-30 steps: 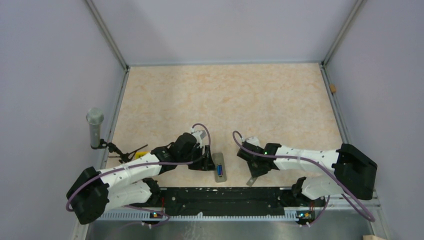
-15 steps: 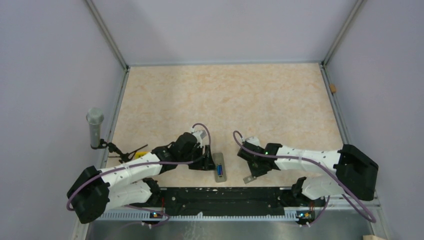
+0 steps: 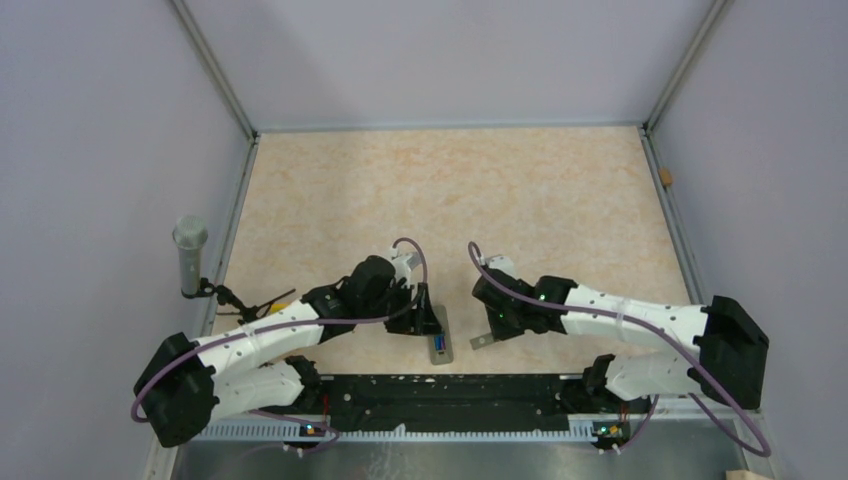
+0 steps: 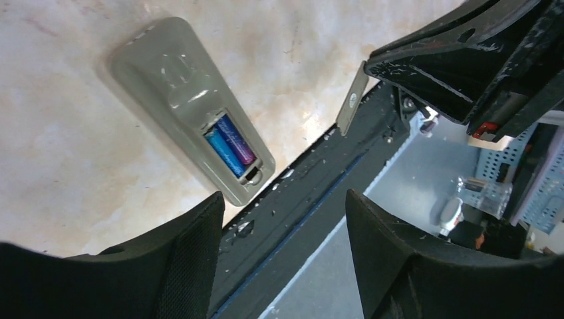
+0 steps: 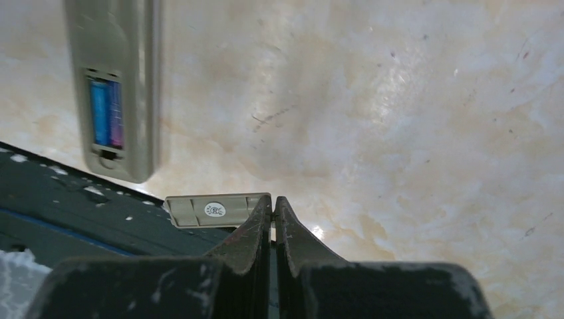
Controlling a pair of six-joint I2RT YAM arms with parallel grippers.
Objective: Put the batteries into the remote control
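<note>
Right wrist: slim grey remote control (image 5: 113, 40), blue cylindrical batteries (image 5: 105, 113) inside, right claw (image 5: 273, 199) pinching flat cover (image 5: 213, 210) (left claw (image 4: 282, 199) spread)

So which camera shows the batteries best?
Left wrist: both batteries lie side by side in the remote's open bay, sharp and fairly central. Right wrist shows them too, far left; the top view only a blue speck.

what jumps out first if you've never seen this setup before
The remote control lies back up by the near edge of the table, its compartment open, with the two blue batteries seated side by side inside. Just to its right, the right hand is pinched shut on the edge of the small grey cover. The left hand hovers open above the remote.
</note>
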